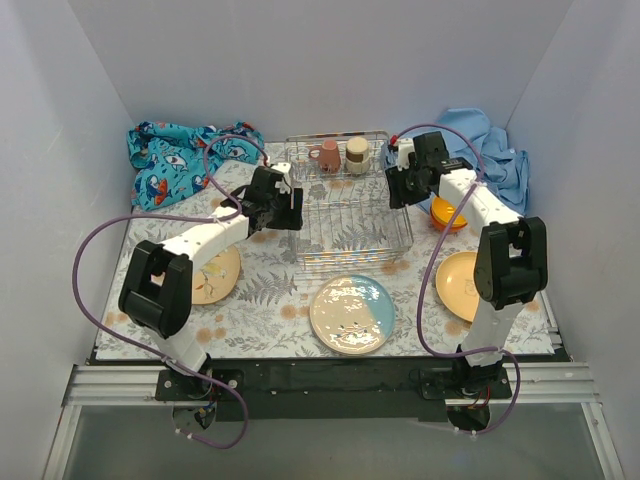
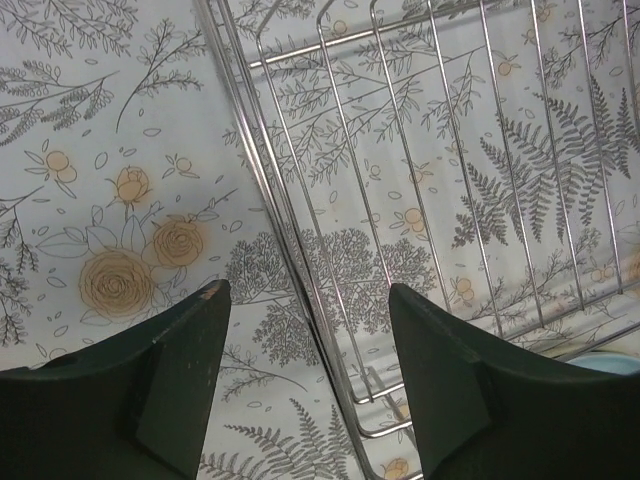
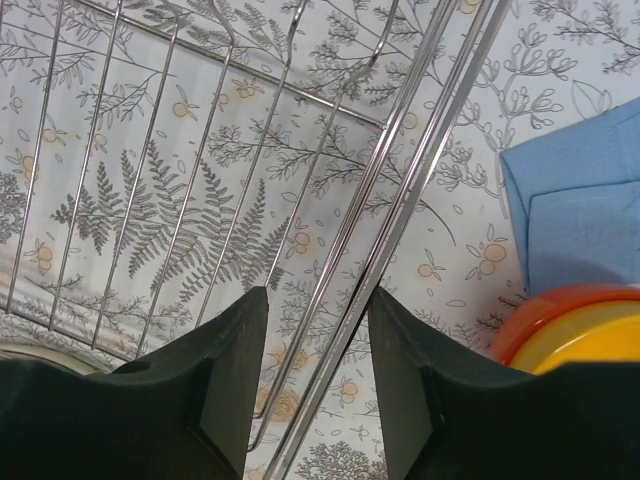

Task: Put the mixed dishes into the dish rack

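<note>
The silver wire dish rack (image 1: 350, 205) stands mid-table, with a pinkish mug (image 1: 328, 155) and a small cup (image 1: 357, 155) at its far end. My left gripper (image 1: 291, 208) is open, its fingers straddling the rack's left rim wire (image 2: 264, 170) without touching it. My right gripper (image 1: 398, 186) is open astride the right rim (image 3: 402, 212). A cream-and-light-blue plate (image 1: 351, 313) lies in front of the rack. A tan plate (image 1: 216, 276) lies partly under the left arm, and a yellow-orange plate (image 1: 460, 285) lies partly behind the right arm. An orange bowl (image 1: 446, 213) sits right of the rack. The red bowl is under it.
A blue patterned cloth (image 1: 180, 160) is bunched at the back left. A plain light-blue cloth (image 1: 500, 150) lies at the back right, its edge next to the orange bowl (image 3: 575, 335). White walls close in on three sides.
</note>
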Robot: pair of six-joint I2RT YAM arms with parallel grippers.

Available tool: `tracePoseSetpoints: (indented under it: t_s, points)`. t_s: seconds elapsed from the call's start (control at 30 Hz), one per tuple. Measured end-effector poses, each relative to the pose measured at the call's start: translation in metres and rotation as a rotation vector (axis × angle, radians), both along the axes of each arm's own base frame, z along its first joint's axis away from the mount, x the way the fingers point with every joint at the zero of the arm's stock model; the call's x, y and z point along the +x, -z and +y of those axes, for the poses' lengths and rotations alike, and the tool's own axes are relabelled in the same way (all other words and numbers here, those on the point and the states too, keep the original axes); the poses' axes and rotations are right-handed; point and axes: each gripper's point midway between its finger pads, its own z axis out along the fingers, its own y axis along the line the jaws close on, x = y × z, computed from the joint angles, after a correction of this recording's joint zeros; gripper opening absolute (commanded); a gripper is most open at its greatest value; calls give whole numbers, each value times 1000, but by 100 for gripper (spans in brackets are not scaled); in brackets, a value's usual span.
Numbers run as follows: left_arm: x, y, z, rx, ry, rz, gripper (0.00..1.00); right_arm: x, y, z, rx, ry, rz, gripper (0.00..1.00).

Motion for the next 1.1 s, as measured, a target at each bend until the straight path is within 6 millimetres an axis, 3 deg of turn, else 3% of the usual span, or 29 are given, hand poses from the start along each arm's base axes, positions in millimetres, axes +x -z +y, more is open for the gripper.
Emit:
tracePoseSetpoints:
  t_s: [0.13,0.23,0.43,0.53,0.73,0.97,1.1]
  points:
    - [-10,3,5,7,0,15,65,-8,2,11,8,-24,13,54]
    - [-15,4,7,8,1,19,66,-15,2,20,14,-44,18,63]
    - [-19,-8,5,-17,18,3,78,-18,-6,17,-29,-23,-11,74]
    - [-19,-18,6,-21,25,-21,86,-15,-18,6,-48,8,-45,77]
    - [-22,-39,16,23,37,-76,93,-15,-41,-17,-80,57,-92,80]
    - [-17,-73,39,129,81,-135,92,-15,-64,-57,-75,145,-130,80]
    - [-25,-90,49,159,127,-171,88,-19,-66,-87,-83,203,-132,75]
